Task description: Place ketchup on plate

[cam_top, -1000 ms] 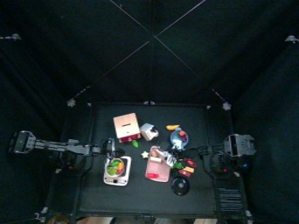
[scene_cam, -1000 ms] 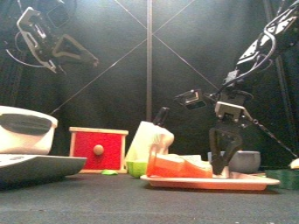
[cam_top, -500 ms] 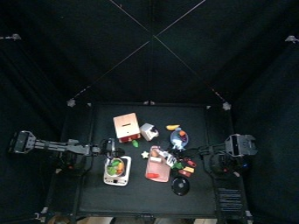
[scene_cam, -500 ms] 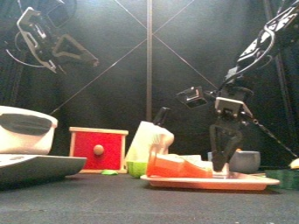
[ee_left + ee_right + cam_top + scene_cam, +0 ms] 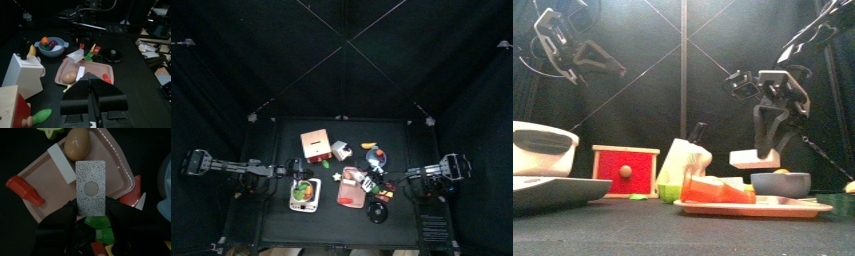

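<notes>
Ketchup visible from above, pink tray near worktop front edge, at table level right gripper raised, clamping white block, left gripper opening unclear, right wrist shows red ketchup lying at tray's rim.

- Tray: pink plastic, smooth, slight sheen along raised rim.
- Card between the fingers: grey, finely speckled, matt, with a paler oval at centre.
- Fingers: black, matt, hard plastic look.
- Ketchup: red, glossy plastic.
- Egg: tan, smooth, soft shine.
- Bowl: blue-grey, smooth plastic.
- Box: red painted wood, round wooden knob.
- Carton: white, matt, paper-like.
- Counter: black, matt.
- Curtains: black cloth, dull.
</notes>
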